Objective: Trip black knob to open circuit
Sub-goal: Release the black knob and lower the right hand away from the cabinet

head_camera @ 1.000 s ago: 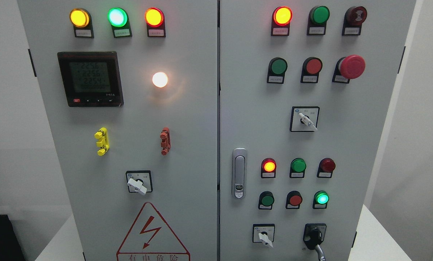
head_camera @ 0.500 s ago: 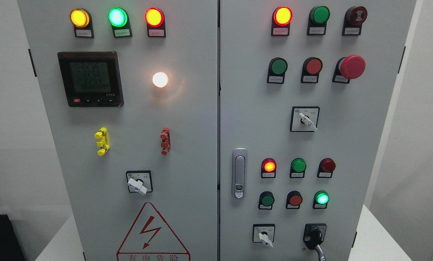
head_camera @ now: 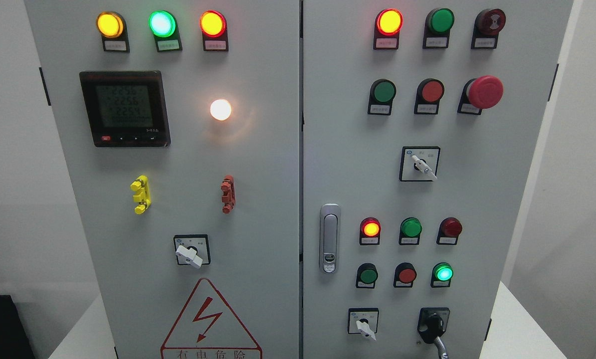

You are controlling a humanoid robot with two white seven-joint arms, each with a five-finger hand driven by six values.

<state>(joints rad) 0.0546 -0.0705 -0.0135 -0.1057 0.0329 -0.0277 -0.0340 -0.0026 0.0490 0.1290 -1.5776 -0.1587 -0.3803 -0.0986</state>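
The black knob (head_camera: 433,324) sits on its square black plate at the lower right of the grey cabinet's right door (head_camera: 477,199). Its handle points down and a little to the right, ending in a grey tip near the picture's bottom edge. A white-handled selector switch (head_camera: 363,325) is mounted just to its left. Neither of my hands nor any arm shows in the head view.
Lit and unlit lamps and push buttons fill both doors. A red mushroom button (head_camera: 484,91) sticks out at the upper right. A silver door latch (head_camera: 329,238) stands near the middle seam. The left door carries a digital meter (head_camera: 124,108) and another selector switch (head_camera: 190,252).
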